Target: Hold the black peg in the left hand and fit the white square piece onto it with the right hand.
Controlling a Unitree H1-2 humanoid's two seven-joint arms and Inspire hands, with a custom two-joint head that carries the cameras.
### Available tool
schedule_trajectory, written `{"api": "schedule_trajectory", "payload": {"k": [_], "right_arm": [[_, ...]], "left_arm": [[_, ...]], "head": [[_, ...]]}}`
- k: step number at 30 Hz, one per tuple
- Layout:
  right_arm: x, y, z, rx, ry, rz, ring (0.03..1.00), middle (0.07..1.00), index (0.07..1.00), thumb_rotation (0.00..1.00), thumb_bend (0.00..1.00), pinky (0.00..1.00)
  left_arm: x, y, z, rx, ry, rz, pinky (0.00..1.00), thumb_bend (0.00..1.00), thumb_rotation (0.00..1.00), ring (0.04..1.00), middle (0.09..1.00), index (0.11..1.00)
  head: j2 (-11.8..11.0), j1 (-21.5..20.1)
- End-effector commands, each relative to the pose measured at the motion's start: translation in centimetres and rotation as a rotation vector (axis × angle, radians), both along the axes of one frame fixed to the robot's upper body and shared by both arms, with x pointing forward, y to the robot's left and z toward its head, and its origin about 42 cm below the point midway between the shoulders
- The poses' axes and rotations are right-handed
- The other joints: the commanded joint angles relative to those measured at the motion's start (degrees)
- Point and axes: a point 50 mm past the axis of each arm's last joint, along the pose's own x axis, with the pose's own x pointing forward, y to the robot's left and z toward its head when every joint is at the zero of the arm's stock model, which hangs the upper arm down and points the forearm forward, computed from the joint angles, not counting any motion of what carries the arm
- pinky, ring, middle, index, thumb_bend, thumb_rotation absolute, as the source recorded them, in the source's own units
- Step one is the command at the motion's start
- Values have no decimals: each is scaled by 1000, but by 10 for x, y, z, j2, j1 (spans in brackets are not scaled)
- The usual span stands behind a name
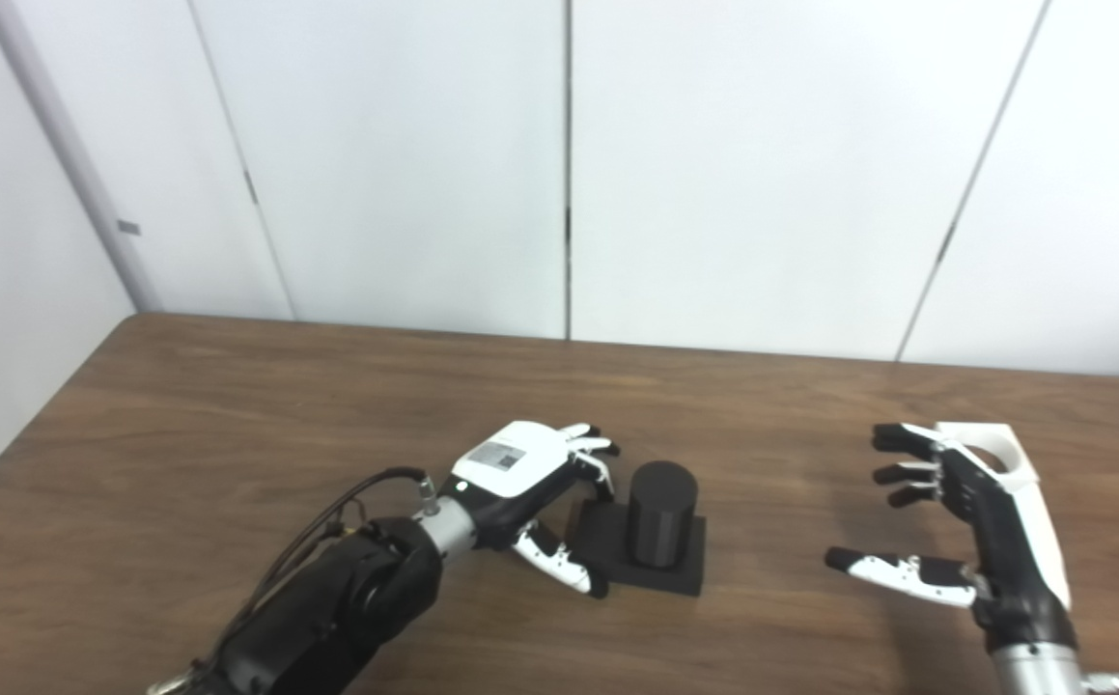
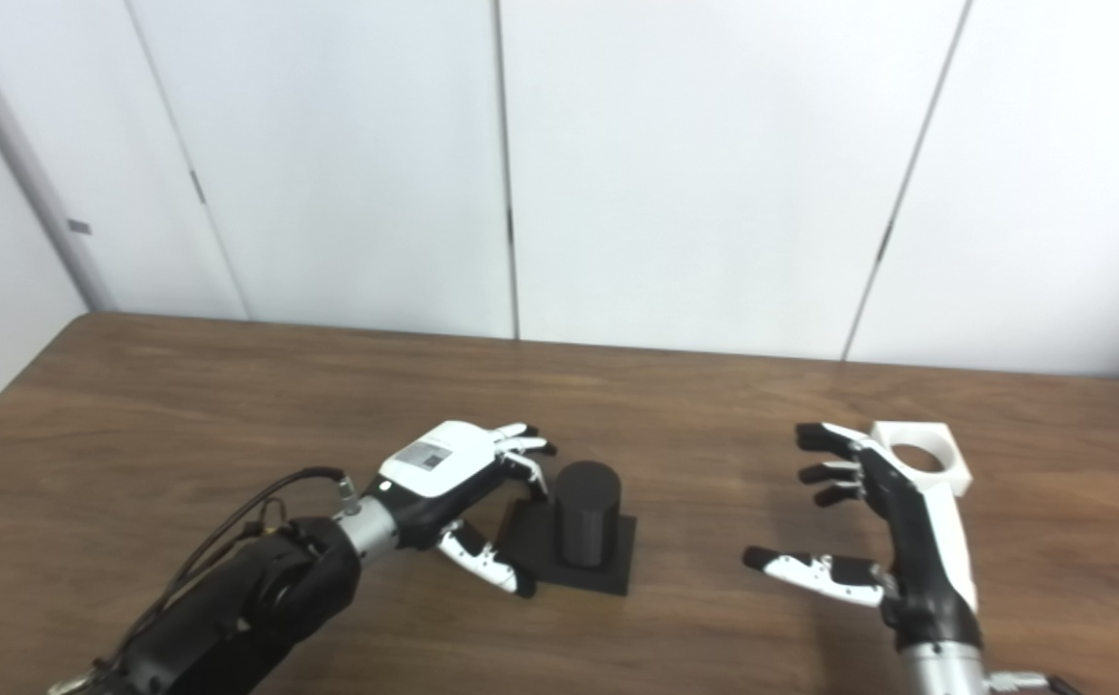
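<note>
Nearest the camera, the left arm (image 1: 327, 608) rises from about seven o'clock, black-sleeved with a loose cable looped along it. Its left hand (image 1: 520, 483) sits just at nine o'clock of the one black peg (image 1: 663, 512), fingers (image 1: 590, 450) curled toward the far corner of the peg's base and the thumb (image 1: 559, 565) reaching along the near corner. The hand is cupped around the left edge of that base, not closed; whether fingertips actually touch the base cannot be made out.

The black peg is a single upright cylinder standing on a square black base (image 1: 646, 555), flat on the wooden table (image 1: 231, 434), a little below the picture's centre.

At about four o'clock, the right hand (image 1: 965, 521) stands on edge with its palm facing the peg, fingers spread apart and the thumb stretched out low toward nine o'clock. It holds nothing.

There is one white square piece (image 2: 921, 456), with a round hole through its top face, resting on the table just behind the right hand, at roughly three o'clock of the peg and well apart from it. In the left eye view the hand covers much of it.

Behind the table, white wall panels (image 1: 405, 164) fill the upper half, divided by dark seams.
</note>
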Motion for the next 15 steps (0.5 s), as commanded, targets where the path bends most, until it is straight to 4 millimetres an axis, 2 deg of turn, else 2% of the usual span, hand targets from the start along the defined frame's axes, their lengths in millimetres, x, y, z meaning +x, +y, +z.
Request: {"api": "schedule_trajectory", "payload": {"k": [1, 8, 12, 15], "right_arm": [[8, 6, 18, -3, -98, 8, 629, 725, 719, 54, 557, 525], [11, 13, 22, -13, -110, 5, 628, 725, 726, 79, 565, 528], [13, 10, 36, -50, -124, -1, 642, 735, 736, 89, 571, 533], [17, 0, 50, -126, -144, -11, 641, 735, 731, 75, 579, 523]], "left_arm": [[-21, -5, -33, 165, 90, -93, 863, 522, 72, 945, 891, 487], [-19, 7, -29, 273, 66, -132, 854, 523, 71, 932, 886, 489], [-21, 19, -27, 291, 64, -139, 838, 523, 70, 911, 876, 488], [-23, 26, -26, 289, 67, -135, 840, 524, 68, 911, 876, 488]], "head": [[0, -18], [-12, -90], [-31, -156], [-47, -188]]}}
